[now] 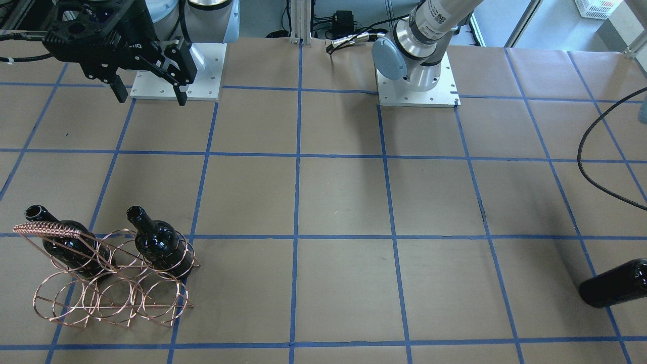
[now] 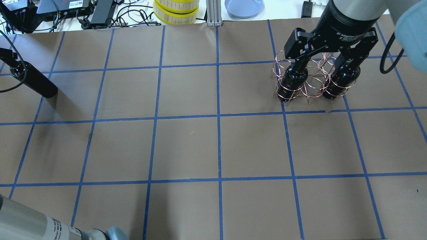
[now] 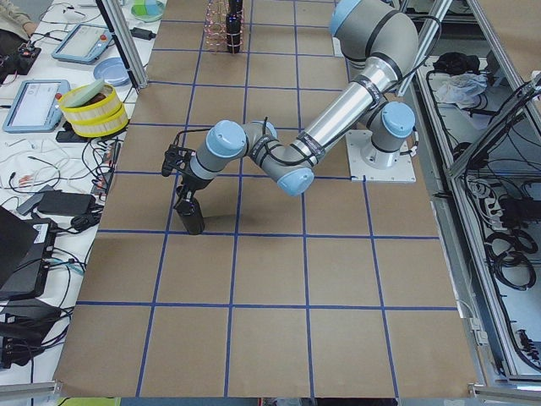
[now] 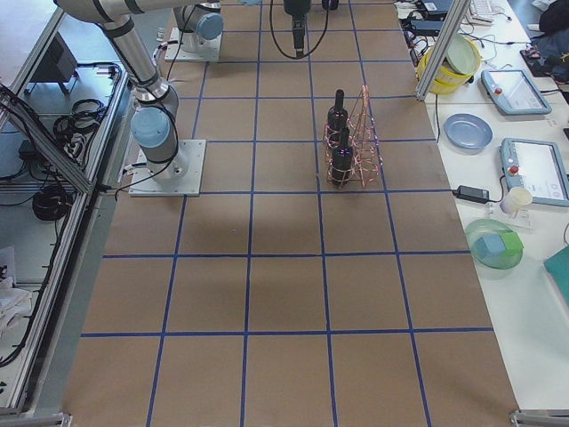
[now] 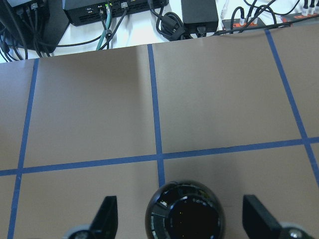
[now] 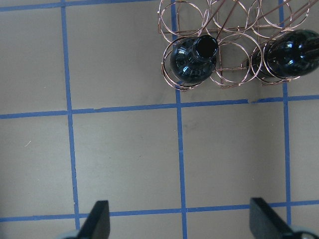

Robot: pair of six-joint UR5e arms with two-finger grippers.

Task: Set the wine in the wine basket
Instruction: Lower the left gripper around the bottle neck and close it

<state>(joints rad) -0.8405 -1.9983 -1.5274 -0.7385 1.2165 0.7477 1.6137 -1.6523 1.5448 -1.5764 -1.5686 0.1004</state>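
Bright, even light w/ soft shadows, sharp pics, small glints on bottles [image 6: 185, 64].

Glossy near-black wine [image 1: 160, 247], copper-coloured wire wine basket [image 1: 111, 296], brown table [image 1: 343, 202] patterned with a blue line grid

Table [image 2: 186, 150] is just brown paper with a blue tape grid over it. The basket [image 1: 113, 298] sits right on the paper. One bottle [image 1: 156, 245] stands upright in an end ring of the basket's row nearer the robot, and a second bottle [image 1: 71, 247] stands at that row's other end. A third bottle [image 3: 193, 218] stands alone, well apart from the basket, toward the table's opposite end. Two white base plates [image 1: 177, 71] are on the robot's side of the basket.
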